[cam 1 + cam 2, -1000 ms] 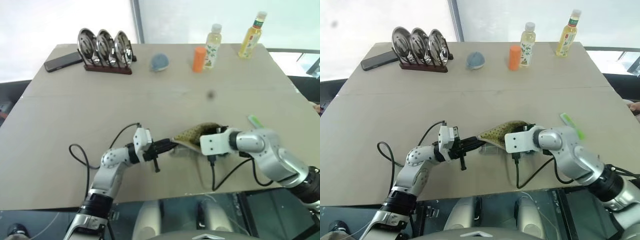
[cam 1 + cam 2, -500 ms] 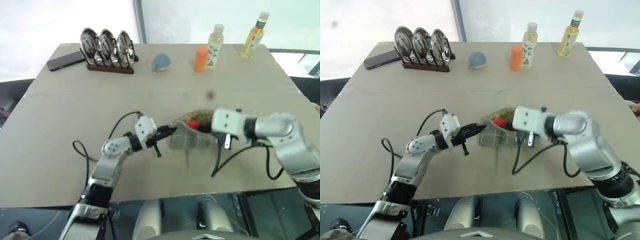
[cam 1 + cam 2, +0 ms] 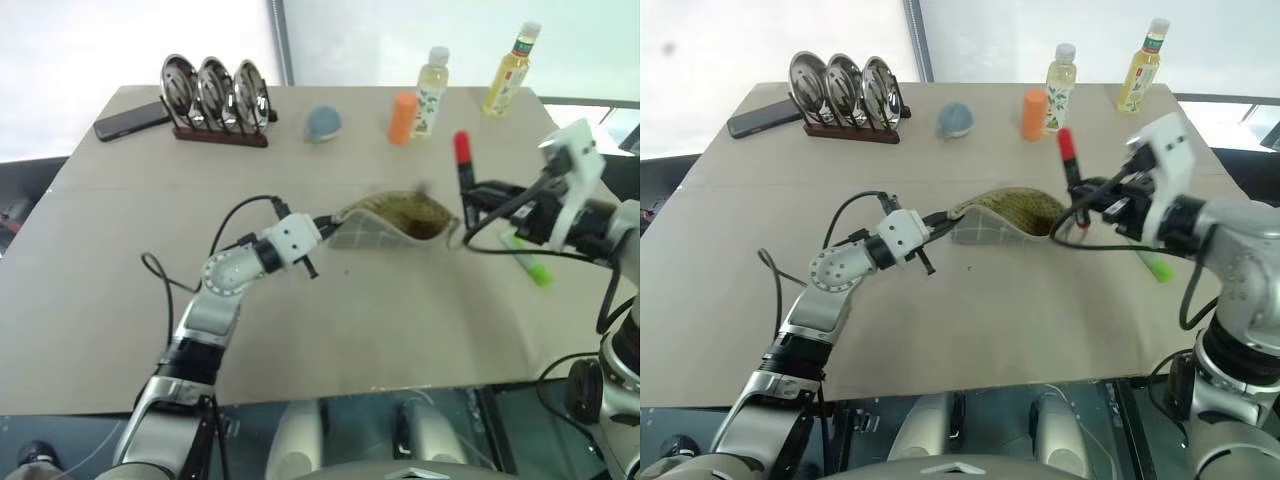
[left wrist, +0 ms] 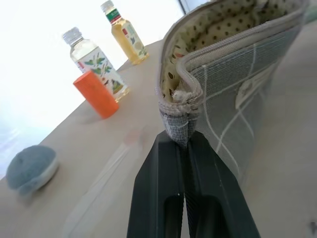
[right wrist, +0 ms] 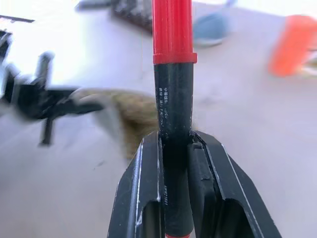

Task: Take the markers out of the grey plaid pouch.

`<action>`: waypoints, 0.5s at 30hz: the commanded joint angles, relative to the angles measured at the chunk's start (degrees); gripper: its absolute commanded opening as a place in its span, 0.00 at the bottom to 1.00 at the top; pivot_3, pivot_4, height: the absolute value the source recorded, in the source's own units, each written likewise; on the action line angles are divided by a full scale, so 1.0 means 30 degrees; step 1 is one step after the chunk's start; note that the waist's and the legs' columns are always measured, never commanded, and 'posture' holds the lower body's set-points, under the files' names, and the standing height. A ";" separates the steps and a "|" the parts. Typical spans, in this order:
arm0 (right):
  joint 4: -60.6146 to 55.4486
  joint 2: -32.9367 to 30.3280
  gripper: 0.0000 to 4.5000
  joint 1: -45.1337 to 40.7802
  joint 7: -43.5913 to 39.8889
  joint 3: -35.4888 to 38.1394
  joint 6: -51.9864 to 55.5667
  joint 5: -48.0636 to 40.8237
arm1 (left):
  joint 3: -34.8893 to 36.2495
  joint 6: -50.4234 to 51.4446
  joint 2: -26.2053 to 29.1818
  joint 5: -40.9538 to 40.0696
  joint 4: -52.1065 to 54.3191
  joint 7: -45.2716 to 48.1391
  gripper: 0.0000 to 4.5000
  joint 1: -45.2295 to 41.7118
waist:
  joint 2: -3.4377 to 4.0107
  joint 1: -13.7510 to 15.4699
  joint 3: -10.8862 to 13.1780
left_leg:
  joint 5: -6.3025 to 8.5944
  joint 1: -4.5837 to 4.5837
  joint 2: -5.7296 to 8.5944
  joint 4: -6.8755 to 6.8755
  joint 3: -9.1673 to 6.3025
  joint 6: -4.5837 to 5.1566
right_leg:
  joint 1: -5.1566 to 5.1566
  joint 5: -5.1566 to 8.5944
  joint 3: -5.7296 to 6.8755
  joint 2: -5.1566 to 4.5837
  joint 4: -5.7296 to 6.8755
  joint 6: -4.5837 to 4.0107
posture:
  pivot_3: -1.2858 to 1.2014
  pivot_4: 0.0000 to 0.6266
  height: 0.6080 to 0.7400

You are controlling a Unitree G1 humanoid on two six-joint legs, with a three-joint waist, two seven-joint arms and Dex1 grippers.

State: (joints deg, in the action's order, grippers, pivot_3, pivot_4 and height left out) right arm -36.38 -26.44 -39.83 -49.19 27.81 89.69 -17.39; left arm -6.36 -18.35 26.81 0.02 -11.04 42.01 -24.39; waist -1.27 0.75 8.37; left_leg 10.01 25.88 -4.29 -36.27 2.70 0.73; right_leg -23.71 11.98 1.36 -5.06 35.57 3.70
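- Markers are apart from each other: the red-capped marker (image 3: pixel 463 172) stands upright in the air, right of the pouch's mouth, and the light-green highlighter (image 3: pixel 527 259) lies flat on the table (image 3: pixel 330 340) farther right, partly behind the right arm.
- Grey plaid pouch (image 3: pixel 385 226) hangs open near the table's middle, raised at its left end, with the dotted tan lining (image 4: pixel 233 20) showing at its mouth.
- Left gripper (image 4: pixel 182 148) has its fingers pressed tight together on the pouch's left corner seam, holding that end off the table.
- Right gripper (image 5: pixel 174 144) is narrowed around the black barrel of the red-capped marker, red cap uppermost, right of the pouch.
- Along the far edge, from left to right, sit a black phone (image 3: pixel 128 122), a rack of three metal lids (image 3: pixel 215 100), a round blue-grey object (image 3: pixel 322 123), an orange cylinder bottle (image 3: pixel 401 118), a clear bottle (image 3: pixel 430 92) and a yellow bottle (image 3: pixel 505 70).
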 commanded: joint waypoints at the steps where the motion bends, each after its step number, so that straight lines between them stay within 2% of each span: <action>1: 0.0744 0.0743 0.04 -0.1420 0.1011 0.2791 0.0934 -0.0943 | 0.0470 -0.0160 0.0436 0.0071 0.0222 -0.0352 0.00 0.0164 | 0.0005 -0.0009 0.0001 | 0.0000 -0.0002 0.0000 0.0000 0.0002 0.0000 | 0.0002 0.0000 -0.0002 -0.0001 0.0002 0.0000 | 0.52 0.24 1.00; 4: 0.1828 0.1835 0.04 -0.1635 0.2010 0.4057 0.0935 -0.1735 | 0.0597 -0.0101 0.0654 0.0177 0.0293 -0.0657 0.00 0.0189 | 0.0005 -0.0021 0.0001 | 0.0000 -0.0003 0.0000 0.0014 0.0004 0.0001 | 0.0001 0.0000 -0.0003 0.0001 0.0000 0.0000 | 0.52 0.24 1.00; 6: 0.2248 0.1384 0.04 -0.0475 0.2564 0.3370 0.0736 -0.1537 | 0.0753 -0.0072 0.0820 0.0250 0.0178 -0.0827 0.00 0.0206 | 0.0012 0.0016 0.0005 | 0.0000 -0.0002 0.0000 0.0022 0.0005 0.0001 | 0.0000 0.0000 -0.0003 0.0002 0.0001 0.0000 | 0.52 0.24 1.00; 10: 0.4331 -0.2294 0.04 0.5634 0.3156 -0.2528 -0.4725 0.0675 | 0.1173 0.0023 0.1163 0.0123 -0.0025 -0.1069 0.00 0.0429 | -0.0018 0.0084 -0.0013 | 0.0001 0.0015 0.0025 0.0040 -0.0003 0.0004 | 0.0014 0.0002 0.0002 -0.0023 -0.0014 -0.0001 | 0.52 0.24 1.00; 12: 0.5989 -0.2963 0.04 0.6975 0.3272 -0.4237 -0.6917 0.1183 | 0.1254 0.0002 0.1217 0.0014 -0.0085 -0.1094 0.00 0.0575 | -0.0005 -0.0025 -0.0006 | 0.0004 0.0015 0.0039 0.0045 0.0015 0.0010 | 0.0014 0.0001 -0.0016 -0.0034 -0.0036 0.0001 | 0.52 0.24 1.00; 15: 0.8977 -0.3228 0.04 0.7235 0.3661 -0.5869 -0.9758 0.1982 | 0.1277 -0.0099 0.1136 -0.0016 -0.0073 -0.1101 0.00 0.0796 | 0.0030 -0.0352 0.0003 | 0.0000 -0.0052 0.0031 0.0041 0.0063 0.0015 | 0.0013 0.0005 -0.0089 -0.0010 -0.0009 0.0012 | 0.52 0.24 1.00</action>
State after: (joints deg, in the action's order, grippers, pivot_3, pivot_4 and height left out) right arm -13.21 -35.06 -17.86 -39.48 11.70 65.02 -13.85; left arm -2.83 -18.09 30.02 0.53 -11.96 38.93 -22.55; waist -1.18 -0.31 8.38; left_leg 10.00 25.61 -4.22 -36.18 2.85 0.77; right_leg -23.57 12.02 1.09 -5.02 35.56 3.77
